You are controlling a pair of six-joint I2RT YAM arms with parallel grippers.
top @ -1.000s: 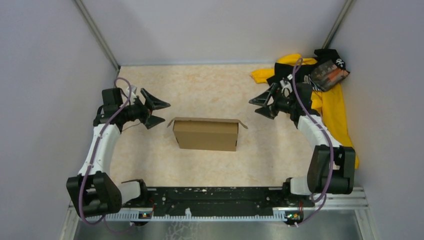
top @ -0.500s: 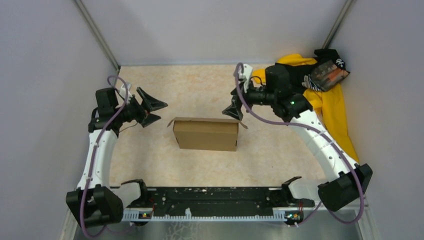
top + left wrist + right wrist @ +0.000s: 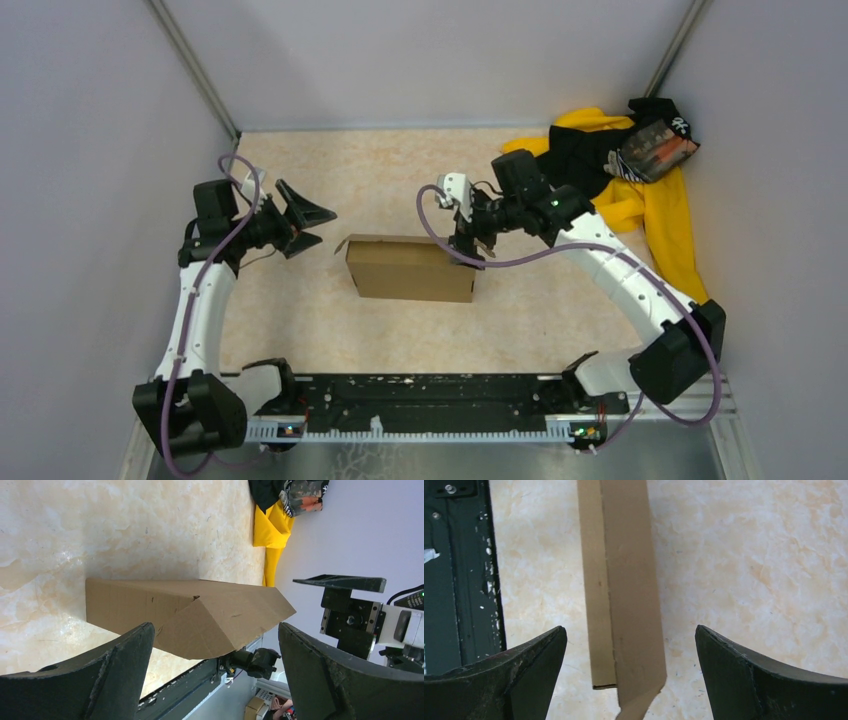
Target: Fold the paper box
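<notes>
Top external: hovering with right fingers (image 3: 468, 250) wide apart over paper box (image 3: 412, 272) right end; poised with left fingers (image 3: 303, 210) apart just left of it.

even, soft overhead light; faint shadows; wrist views sharp, no glare.

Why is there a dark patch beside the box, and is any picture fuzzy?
Left wrist view: the paper box blocks the light, leaving a soft shadow on the table beside it. Right wrist view: even light, sharp cardboard, no glare. Top view: sharp too.
</notes>
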